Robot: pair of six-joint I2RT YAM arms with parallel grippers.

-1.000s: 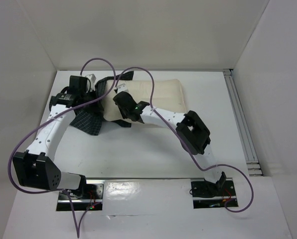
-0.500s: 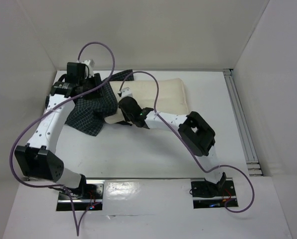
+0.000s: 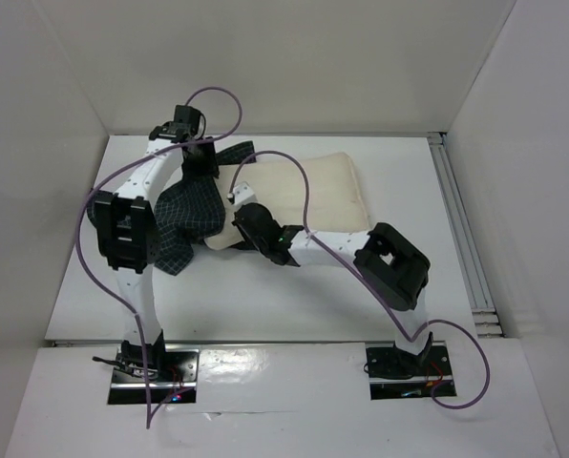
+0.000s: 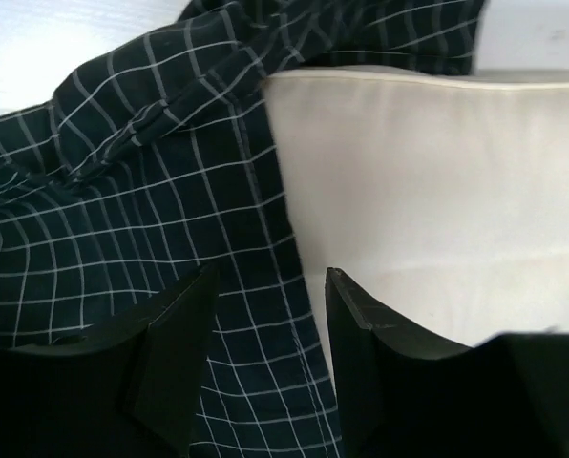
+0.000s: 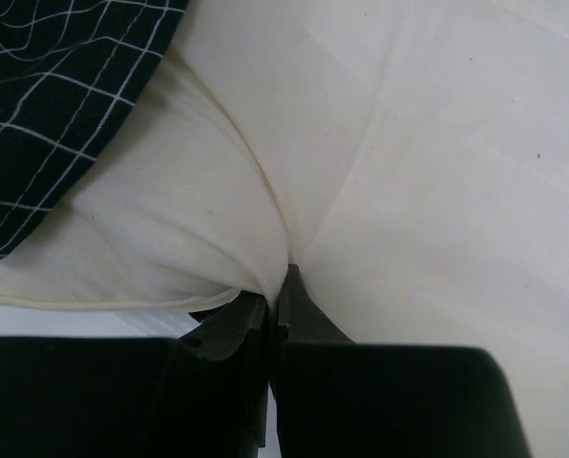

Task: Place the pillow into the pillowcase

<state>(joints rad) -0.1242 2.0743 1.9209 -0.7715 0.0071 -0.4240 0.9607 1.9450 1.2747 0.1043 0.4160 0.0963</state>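
- Two hands at the left end of the pillow: right hand clenched on a pinch of its near edge
- left hand released, jaws apart and empty, hovering where pillowcase meets pillow
- pillow lies across the far side of the bench; pillowcase bunched over its left end, rest bare
- step, my read: sleeving the pillowcase on, barely started
- next: left hand needs a bite on the pillowcase edge, then pull rightward while right hand braces
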